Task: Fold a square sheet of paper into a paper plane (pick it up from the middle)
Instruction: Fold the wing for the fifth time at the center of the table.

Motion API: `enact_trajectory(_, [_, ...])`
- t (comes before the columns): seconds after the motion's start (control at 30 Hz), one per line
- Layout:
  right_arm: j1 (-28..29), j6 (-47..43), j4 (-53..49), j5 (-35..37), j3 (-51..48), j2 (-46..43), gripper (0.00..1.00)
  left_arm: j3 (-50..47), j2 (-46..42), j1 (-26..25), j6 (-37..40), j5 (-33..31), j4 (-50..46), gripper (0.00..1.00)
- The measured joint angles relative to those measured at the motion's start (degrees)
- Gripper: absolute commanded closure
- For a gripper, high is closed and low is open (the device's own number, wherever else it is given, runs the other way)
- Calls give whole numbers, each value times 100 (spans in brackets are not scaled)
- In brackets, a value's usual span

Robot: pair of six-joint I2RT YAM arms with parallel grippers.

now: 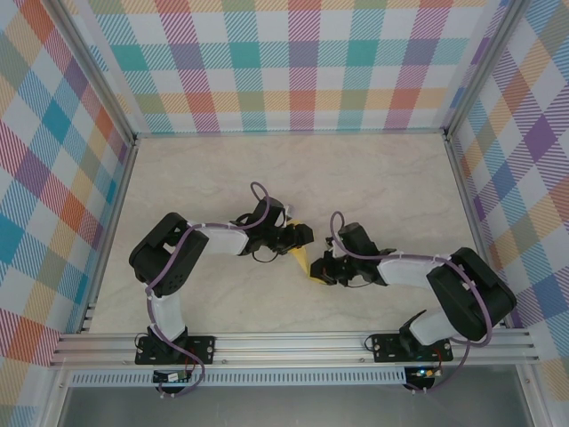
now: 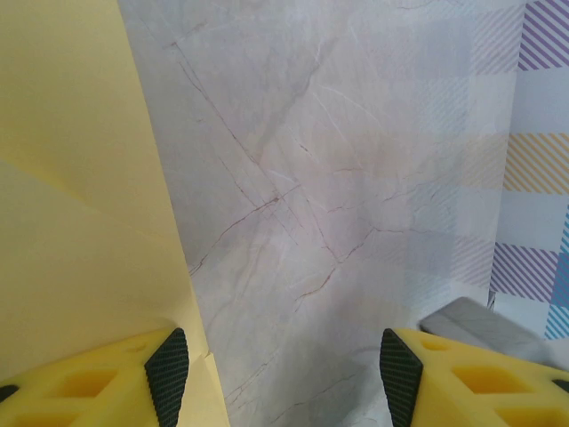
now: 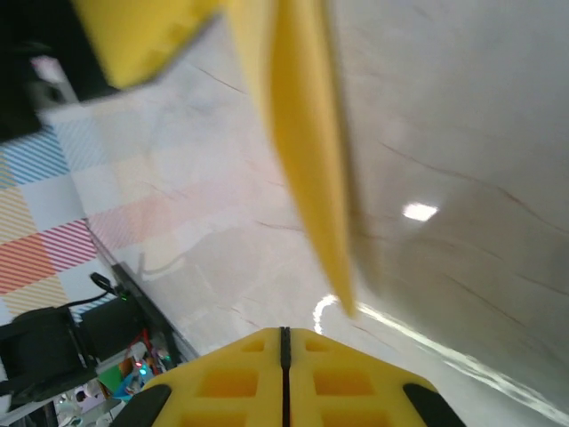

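Stretching lengthwise ahead of clenched right gripper (image 3: 284,334), yellow paper (image 1: 305,261) sits just beside released left gripper (image 2: 284,374) (left nearer).

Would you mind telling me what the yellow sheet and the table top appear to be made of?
The yellow sheet looks like thin matte paper: it holds a sharp crease. The table top looks like marble-patterned laminate or stone, cream with fine veins; its glint suggests a glossy finish.

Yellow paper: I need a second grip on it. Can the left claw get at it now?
Probably yes: the left claw is open and the paper edge lies right beside one finger, nothing between.
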Motion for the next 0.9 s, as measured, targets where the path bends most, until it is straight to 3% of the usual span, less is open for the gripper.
enact_trajectory(0.2, [0,251,404,149,645,492,92,0,0,0,-33,-22,7,38])
enact_trajectory(0.5, [0,581,831,404,776,1464,93,2,11,13,-48,-22,28,38])
enact_trajectory(0.9, [0,487,1075,293,-114,857,92,7,11,13,-66,-39,24,38])
